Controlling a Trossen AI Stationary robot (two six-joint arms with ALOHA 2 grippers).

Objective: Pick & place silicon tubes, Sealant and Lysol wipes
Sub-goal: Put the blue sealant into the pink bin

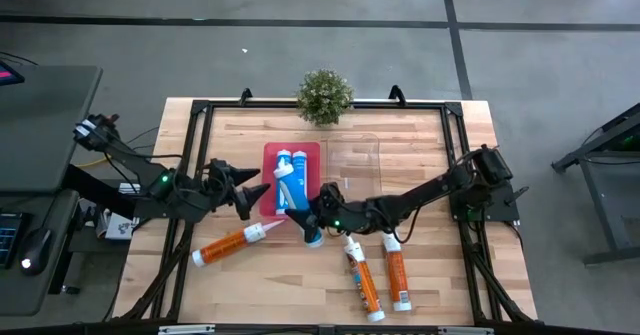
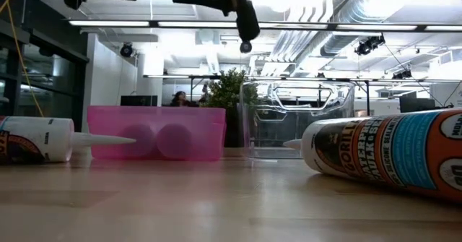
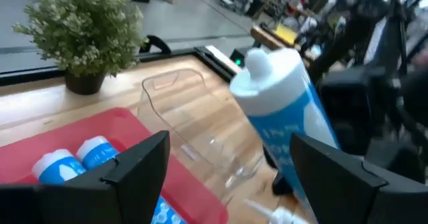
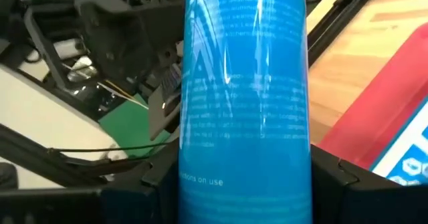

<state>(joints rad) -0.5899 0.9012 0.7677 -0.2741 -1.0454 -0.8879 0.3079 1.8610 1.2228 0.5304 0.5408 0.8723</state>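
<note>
A red tray [image 1: 268, 163] holds two blue-and-white tubes [image 1: 290, 170] lying side by side; they also show in the left wrist view [image 3: 73, 158]. My right gripper [image 1: 318, 218] is just off the tray's near right corner, shut on a third blue tube [image 1: 304, 215] with a white cap [image 3: 262, 62]. My left gripper [image 1: 238, 187] is open and empty, at the tray's left side, pointing at the held tube. Three orange-and-white sealant tubes [image 1: 235, 245] [image 1: 362, 275] [image 1: 397, 270] lie on the table. My right gripper pinches the blue tube's round body [image 4: 244, 117] between its two fingers, one on each side. The fingers come from the table's right and lie across the tube. The tube is tilted and lifted clear of the table.
A clear plastic bin [image 1: 355, 160] stands right of the red tray. A small potted plant [image 1: 324, 97] stands at the far edge. A black metal frame [image 1: 200, 110] runs round the tabletop. A sealant tube [image 2: 390, 155] lies close to the low camera.
</note>
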